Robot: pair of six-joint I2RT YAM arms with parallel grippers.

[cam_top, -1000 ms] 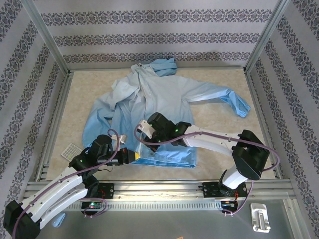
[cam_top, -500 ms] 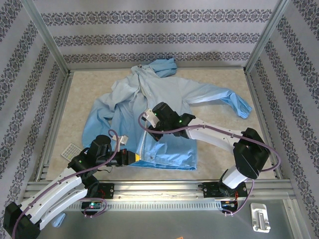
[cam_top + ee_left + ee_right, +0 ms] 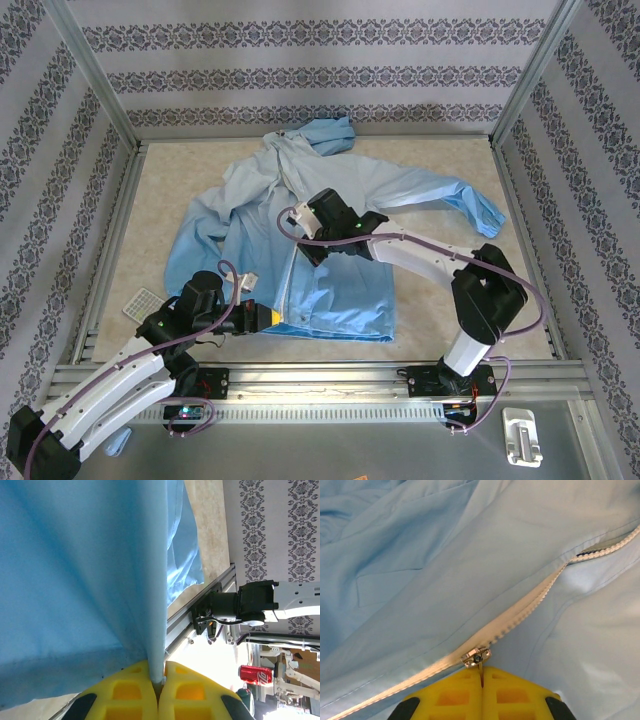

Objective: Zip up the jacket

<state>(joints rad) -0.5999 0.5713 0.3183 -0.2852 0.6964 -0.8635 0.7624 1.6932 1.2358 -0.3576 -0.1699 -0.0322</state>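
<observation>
Right now, closest to my bases, my left gripper point(image 3: 157, 679) is pressing its yellow fingers together on the bottom hem point(image 3: 340, 330) of the jacket point(image 3: 350, 195), just beside the foot of the zipper point(image 3: 291, 285), and the cloth is rising taut out of the pinch. The jacket is lying front-up across the middle of the table point(image 3: 460, 300), hem toward me and hood point(image 3: 325, 135) toward the far wall, with its sleeves spreading to either side. A little farther in, my right gripper point(image 3: 481, 677) is clamping shut on the pull tab of the slider point(image 3: 476, 656), roughly midway up the front. Everything is turning on one line. The zipper is running lengthwise away from me, from the pinned hem toward the collar, so I am judging that the slider is calling for a pull straight along it, away from the left gripper. My right arm is the nearer one to the unjoined stretch, and the left is acting as the anchor. Past the slider the teeth are showing bare, and farther along a gap is opening between the rows, so the track is probably wanting tension. Farther out, plain cloth is lying ahead up to the collar with nothing resting on it. The hood is sitting near the far edge, leaving little spare table beyond.
</observation>
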